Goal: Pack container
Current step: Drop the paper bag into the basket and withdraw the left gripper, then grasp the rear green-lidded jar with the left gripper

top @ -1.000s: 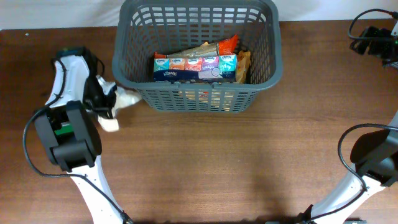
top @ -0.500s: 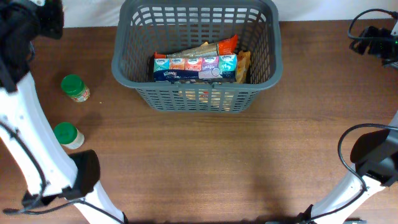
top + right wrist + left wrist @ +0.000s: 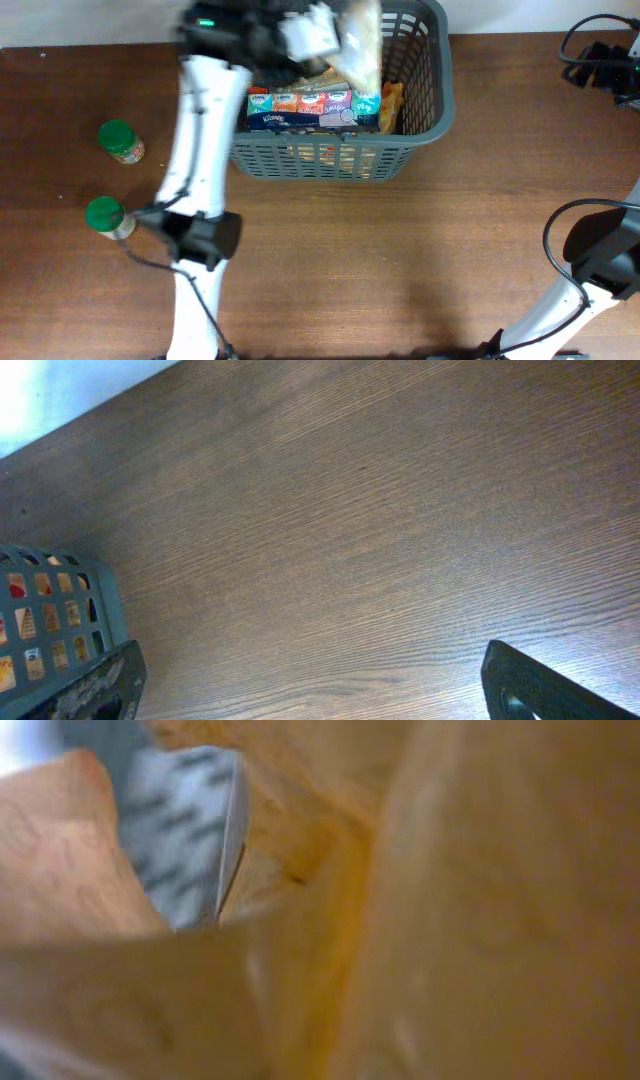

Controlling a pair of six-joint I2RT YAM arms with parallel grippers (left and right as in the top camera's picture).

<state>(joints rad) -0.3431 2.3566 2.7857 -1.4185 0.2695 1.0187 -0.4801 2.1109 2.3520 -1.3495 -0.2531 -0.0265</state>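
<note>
The dark grey basket [image 3: 428, 120] stands at the back middle of the table; its corner also shows in the right wrist view [image 3: 60, 610]. It holds a row of colourful tissue packs [image 3: 315, 108] and snack packets. My left gripper [image 3: 335, 35] hovers over the basket's back part, blurred by motion, shut on a tan packet [image 3: 364, 48] that hangs above the rim. The same tan packet [image 3: 450, 900] fills the left wrist view and hides the fingers. My right gripper [image 3: 310, 690] is open and empty above bare wood at the far right [image 3: 605, 65].
Two small green-lidded jars stand on the table at the left, one further back [image 3: 121, 141] and one nearer the front [image 3: 106, 216]. The left arm's white links [image 3: 200, 160] cross in front of the basket's left side. The right gripper, with its black cable, hangs at the back right corner.
The left arm has swung from the far left, by the jars, to over the basket, now carrying the tan packet. The right arm and the basket have not moved.
</note>
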